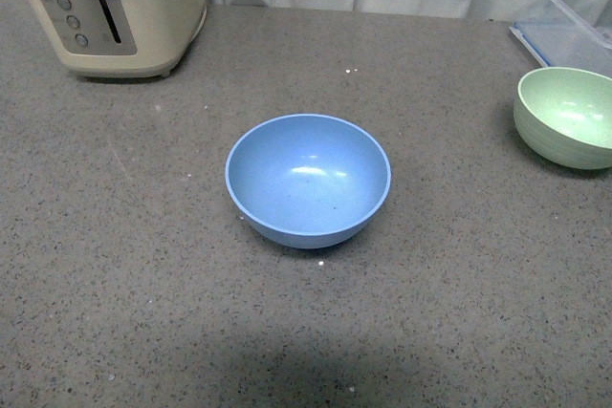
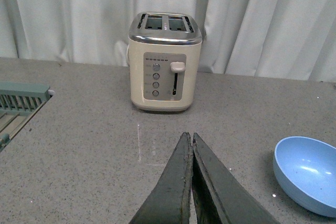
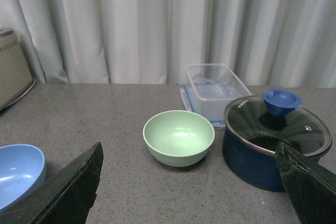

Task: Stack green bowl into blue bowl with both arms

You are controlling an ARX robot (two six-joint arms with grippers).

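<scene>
Right pincer [image 3: 189, 149] gapes; green bowl [image 1: 569, 117] well apart from blue bowl [image 1: 308, 179].

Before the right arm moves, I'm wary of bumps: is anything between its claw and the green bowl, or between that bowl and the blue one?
Nothing visible. Only bare counter lies between the open right claw and the green bowl, and between it and the blue bowl.

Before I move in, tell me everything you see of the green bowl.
The green bowl is round, pale mint, matte, with faint ridges outside. It stands upright and empty on the grey countertop, right of the blue bowl and apart from it, near a clear container and a dark pot. Nothing grips it.
</scene>
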